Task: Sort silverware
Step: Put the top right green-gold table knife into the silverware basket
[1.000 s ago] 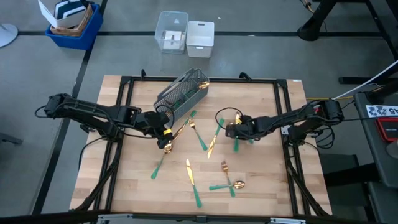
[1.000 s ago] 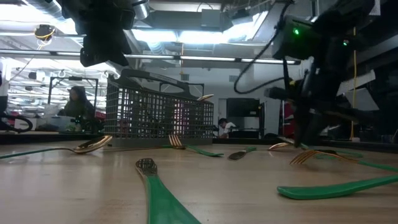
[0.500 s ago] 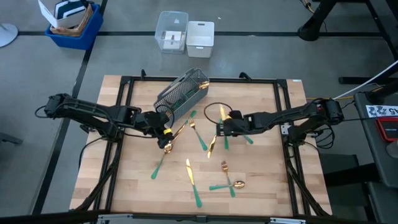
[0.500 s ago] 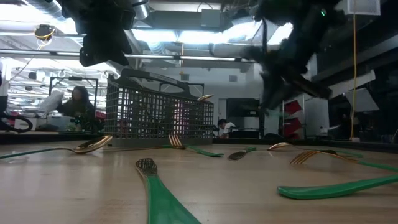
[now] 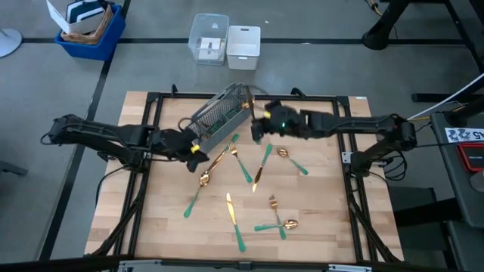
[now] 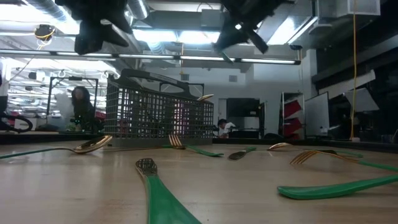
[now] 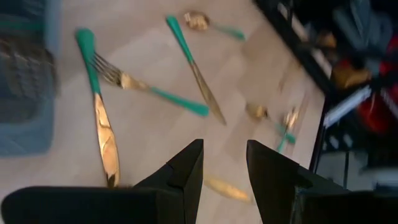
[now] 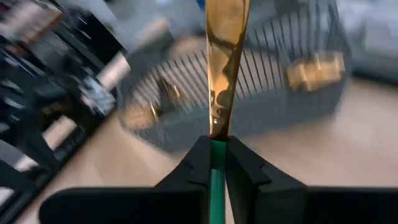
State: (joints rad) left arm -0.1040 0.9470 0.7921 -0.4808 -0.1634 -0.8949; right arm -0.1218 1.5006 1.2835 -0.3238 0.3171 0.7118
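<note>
While both arms hang over the table, we record the following, view by view.

High view, left gripper [image 5: 193,148]: we find it just beside the caddy [image 5: 219,115], on that basket's near left side, above the wood.
High view, right gripper [image 5: 257,128]: we find it at the caddy's right end, raised over the table [image 5: 325,227].
High view, silverware: we count loose pieces spread across the middle of the table, among them a knife [image 5: 214,163] close to the left gripper, a fork [image 5: 241,162], a second knife [image 5: 262,165], a spoon [image 5: 291,159] and a crossed pair [image 5: 278,224] towards the front edge.

Low view, caddy [image 6: 158,112]: it stands at the back, with a gold tip showing past its right rim.
Low view, silverware: a knife [image 6: 158,193] lies nearest the camera; a green handle [image 6: 339,185] lies at the right.
Low view, arms: both dark arms show only along the top, well clear of the wood.

Left wrist view, jaws: spread, with nothing between the fingers [image 7: 186,171].
Left wrist view, silverware: a knife [image 7: 99,121] and a fork [image 7: 146,90] lie on the wood beyond the fingers.

Right wrist view, jaws: pressed on the green handle of a gold knife [image 8: 224,68], whose blade points out towards the caddy [image 8: 261,99].
</note>
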